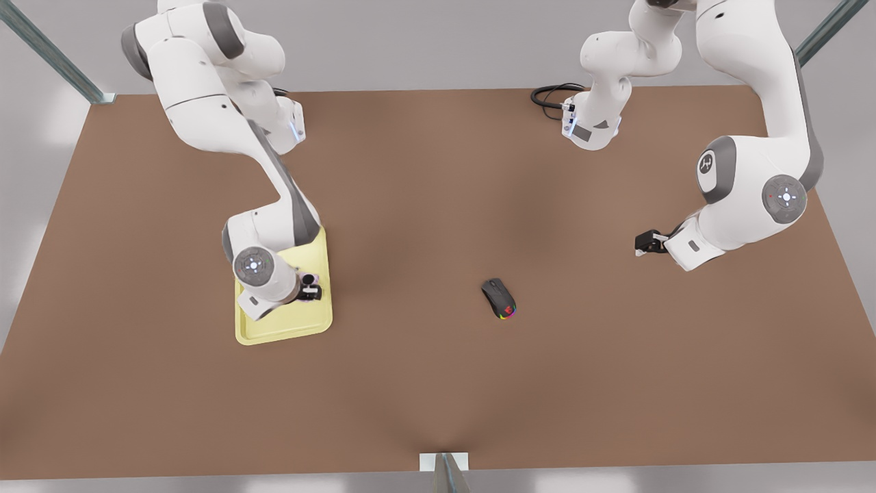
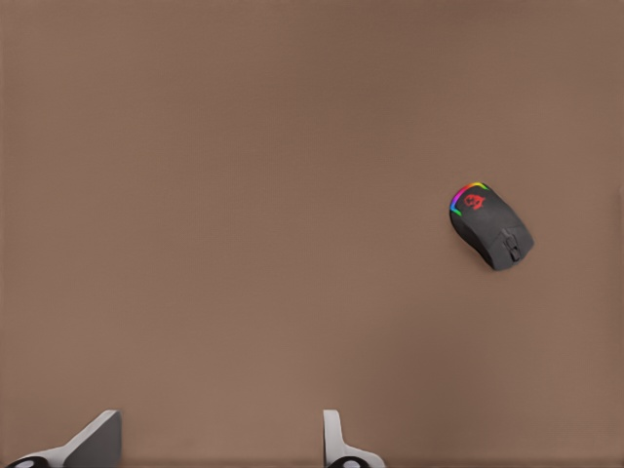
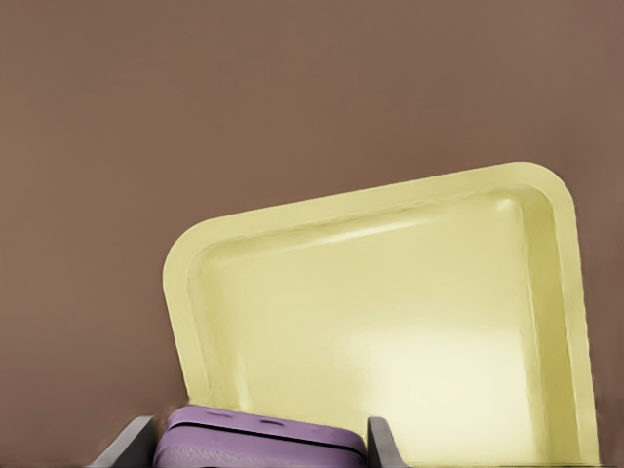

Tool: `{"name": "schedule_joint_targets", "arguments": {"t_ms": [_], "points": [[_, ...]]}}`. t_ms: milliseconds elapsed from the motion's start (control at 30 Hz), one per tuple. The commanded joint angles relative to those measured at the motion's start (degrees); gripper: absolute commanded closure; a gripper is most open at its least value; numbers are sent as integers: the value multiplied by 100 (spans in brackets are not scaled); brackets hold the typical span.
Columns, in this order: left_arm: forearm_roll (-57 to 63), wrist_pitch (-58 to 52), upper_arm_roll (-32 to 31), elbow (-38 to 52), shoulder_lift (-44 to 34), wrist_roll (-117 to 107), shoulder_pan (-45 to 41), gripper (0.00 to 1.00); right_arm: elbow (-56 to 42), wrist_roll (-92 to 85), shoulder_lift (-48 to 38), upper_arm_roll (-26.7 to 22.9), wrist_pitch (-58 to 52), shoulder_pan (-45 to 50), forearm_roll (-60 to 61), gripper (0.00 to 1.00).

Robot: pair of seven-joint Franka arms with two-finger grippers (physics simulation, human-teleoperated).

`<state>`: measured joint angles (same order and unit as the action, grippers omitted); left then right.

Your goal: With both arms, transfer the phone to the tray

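The right gripper (image 1: 311, 287), clamped on the phone (image 3: 258, 444) over the tray (image 1: 318, 260), should probably lower before releasing, while the left gripper (image 1: 647, 243) waits spread wide near the mouse (image 1: 499, 298).

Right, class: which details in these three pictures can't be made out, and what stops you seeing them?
- Phone: cut off by the right wrist view's edge. In the front view it is mostly covered by the right gripper.
- Whether the phone touches the tray: cannot tell.
- Left gripper, waiting apart: fingers cut off by the left wrist view's edge.
- Mouse logo: too small to read.
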<state>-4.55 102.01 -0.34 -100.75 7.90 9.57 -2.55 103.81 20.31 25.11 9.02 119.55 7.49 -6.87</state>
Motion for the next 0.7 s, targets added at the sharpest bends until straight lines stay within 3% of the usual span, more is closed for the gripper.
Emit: {"name": "schedule_joint_targets", "arguments": {"t_ms": [0,133,167,200,300,333,400,467,533,567,667], "points": [[7,-6,-1,3,1,19,0,0,394,-4448,-173,-5,-2,-248,-16,24],[-2,3,-1,3,1,-25,0,0,1176,-4720,-191,3,1026,-275,-24,21],[7,-5,-1,3,1,-25,0,0,1229,-4852,-191,3,1080,-301,-16,5],[7,-14,-1,3,-26,-43,0,0,1220,-4949,-199,3,1053,-328,-16,0],[-2,3,-1,11,-17,-131,0,0,914,-5081,-322,-6,667,-608,-7,0],[7,3,-1,47,1,-131,-9,0,10,-4984,-261,-14,-289,-653,-7,0],[7,3,-19,117,27,-122,-9,0,-913,-4915,-305,-382,-624,-758,2,0],[-37,21,-62,239,124,-227,-9,0,-1706,-2957,-594,-621,-950,-758,-7,0],[-11,144,-63,266,185,-280,-18,0,-2260,-1575,-1561,-612,-2875,-741,11,0],[-2,153,-71,275,221,-289,-27,0,-1936,-1486,-2088,-612,-3122,-749,11,0],[7,135,-63,275,247,-315,-53,0,-1856,-1240,-2326,-981,-3781,-626,371,0]]}}
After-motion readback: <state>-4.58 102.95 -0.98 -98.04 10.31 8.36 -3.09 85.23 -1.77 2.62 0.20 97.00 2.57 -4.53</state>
